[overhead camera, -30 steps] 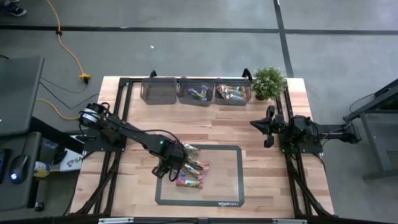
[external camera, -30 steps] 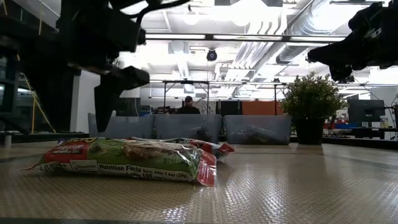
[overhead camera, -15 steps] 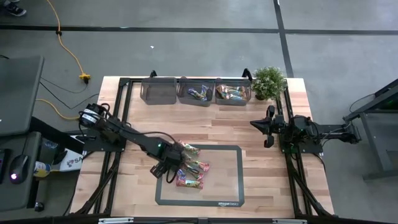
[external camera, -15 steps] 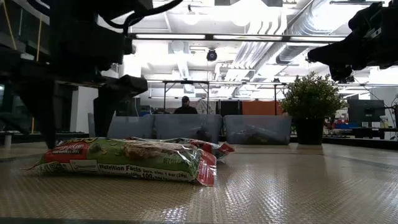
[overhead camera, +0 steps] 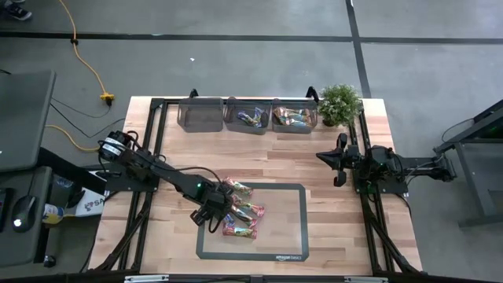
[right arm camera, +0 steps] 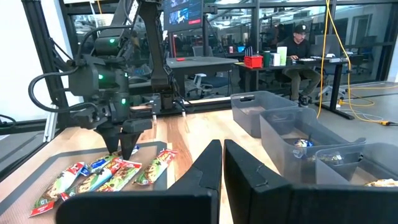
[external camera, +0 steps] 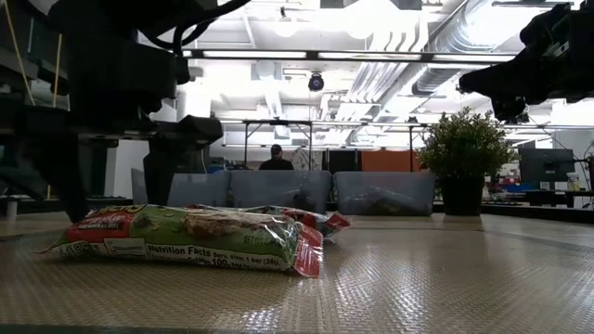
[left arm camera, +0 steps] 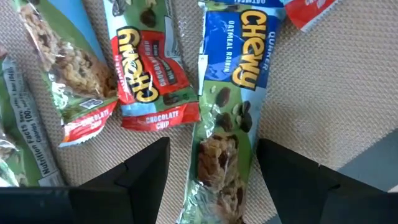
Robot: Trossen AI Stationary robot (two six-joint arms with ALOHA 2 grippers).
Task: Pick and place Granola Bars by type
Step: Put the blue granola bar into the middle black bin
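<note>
Lying crinkled and glossy on the woven grey mat, the Granola Bars form a small heap of flat foil packets. A blue-wrapped bar sits directly between the spread fingers of the left gripper, which hangs low over the heap, arm stretched across the table. Farther back, translucent grey bins and a potted plant line the edge. The right gripper waits aside, jaws pressed together.
</note>
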